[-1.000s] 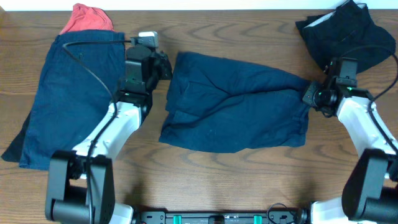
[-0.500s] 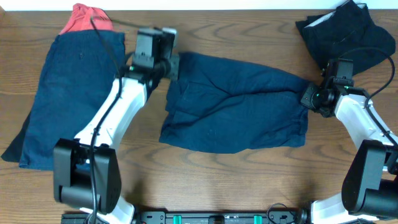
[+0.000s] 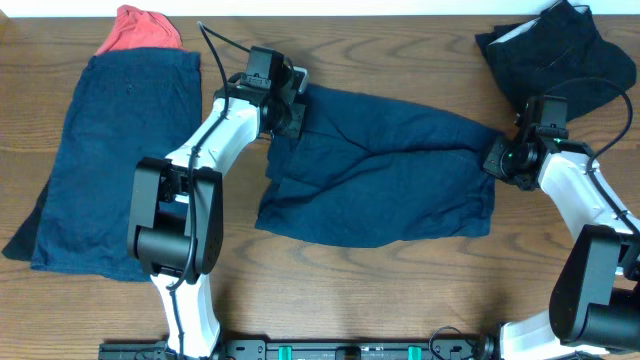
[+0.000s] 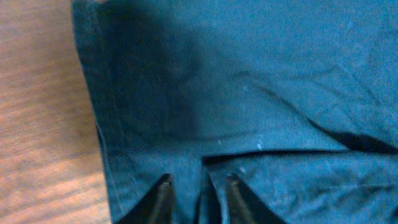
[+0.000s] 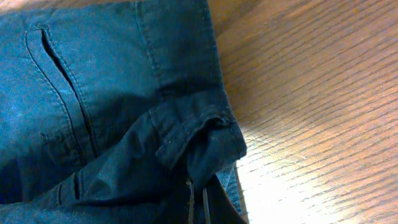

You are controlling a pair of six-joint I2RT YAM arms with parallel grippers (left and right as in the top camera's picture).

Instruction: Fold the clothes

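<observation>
The right jaws are pressed together on a bunched corner of the waistband (image 5: pixel 186 134) of the middle shorts (image 3: pixel 380 165), just beside a back pocket slit (image 5: pixel 62 93). The cloth is gathered up into the pinch. The left jaws stand a little apart. Their fingertips (image 4: pixel 163 198) hover above the far left end of the same shorts, near its hemmed edge (image 4: pixel 93 118), and nothing is caught between them.

The shorts lie spread across the middle of the tabletop (image 3: pixel 400 290), rumpled, with a diagonal crease.

The step in hand looks like taking hold of both ends before a fold. One end is gripped and the other is not yet. The next move probably calls for the left jaws to settle over the hem and close on it. Then both arms can lift and carry one end over the other without dragging the cloth askew.

There is no basket, bin or other container in view. A second pair of shorts (image 3: pixel 110 150) lies flat at the left with a red garment (image 3: pixel 140 28) at its top edge. A dark heap (image 3: pixel 560 50) sits at the far right corner, close to the middle pair.
</observation>
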